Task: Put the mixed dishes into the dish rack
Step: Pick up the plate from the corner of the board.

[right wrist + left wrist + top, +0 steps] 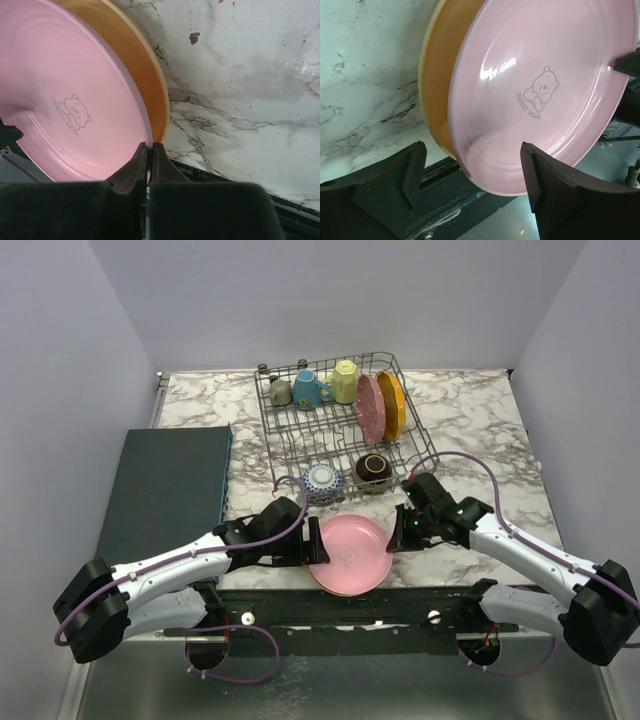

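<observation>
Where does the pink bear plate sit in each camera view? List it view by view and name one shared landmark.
Top external: pink plate at bottom centre, between the two arms.
Left wrist: pink plate fills the upper right.
Right wrist: pink plate fills the left.
Shared landmark: marble tabletop.

Pink plate point(580, 60), left wrist view: a grey line-drawn bear point(543, 89) is printed near the middle of the well. The caption "SWEET BEAR" point(527, 106) is in small grey capitals at the bear's 7 o'clock, slanting down to the right.

Right wrist view: same bear and one line of caption, turned sideways, letters too small to read.

Top view: the print is only a faint grey mark at plate centre, unreadable.
</observation>
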{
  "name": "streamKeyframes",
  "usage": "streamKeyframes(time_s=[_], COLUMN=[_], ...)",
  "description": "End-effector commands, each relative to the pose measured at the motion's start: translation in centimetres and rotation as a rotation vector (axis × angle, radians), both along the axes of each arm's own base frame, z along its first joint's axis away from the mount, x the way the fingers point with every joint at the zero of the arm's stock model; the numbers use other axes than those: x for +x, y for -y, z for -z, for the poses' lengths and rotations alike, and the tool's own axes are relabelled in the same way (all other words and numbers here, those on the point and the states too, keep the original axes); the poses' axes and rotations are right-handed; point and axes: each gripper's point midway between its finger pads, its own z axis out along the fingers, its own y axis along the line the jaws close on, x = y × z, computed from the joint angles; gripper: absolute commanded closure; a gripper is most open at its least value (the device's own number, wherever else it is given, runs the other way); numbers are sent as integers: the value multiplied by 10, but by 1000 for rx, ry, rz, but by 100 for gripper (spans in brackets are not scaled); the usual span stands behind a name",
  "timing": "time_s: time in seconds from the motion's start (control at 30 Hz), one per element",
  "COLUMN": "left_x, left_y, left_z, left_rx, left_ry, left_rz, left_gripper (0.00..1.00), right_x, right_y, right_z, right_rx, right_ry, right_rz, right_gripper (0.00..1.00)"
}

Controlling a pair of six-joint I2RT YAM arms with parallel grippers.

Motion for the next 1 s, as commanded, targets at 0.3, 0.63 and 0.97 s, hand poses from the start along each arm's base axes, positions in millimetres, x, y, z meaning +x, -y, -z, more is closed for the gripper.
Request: streamKeyframes(time_s=[0.3, 0.63, 0.97], left_x=[-7, -7, -9], left_y=[14, 16, 27], left_z=[-44, -65, -99], left_rx=[-155, -224, -355], left_ry=[21, 46, 74], left_rz=[26, 11, 29], left_gripper=[15, 18, 36], right_x=[6, 5, 5], right_y=[-10, -19, -28], right_z=[-43, -60, -81], right_rx=[90, 162, 244], right_ry=[96, 136, 190], right_rz=[-5, -51, -83], right_gripper=[99, 100, 99])
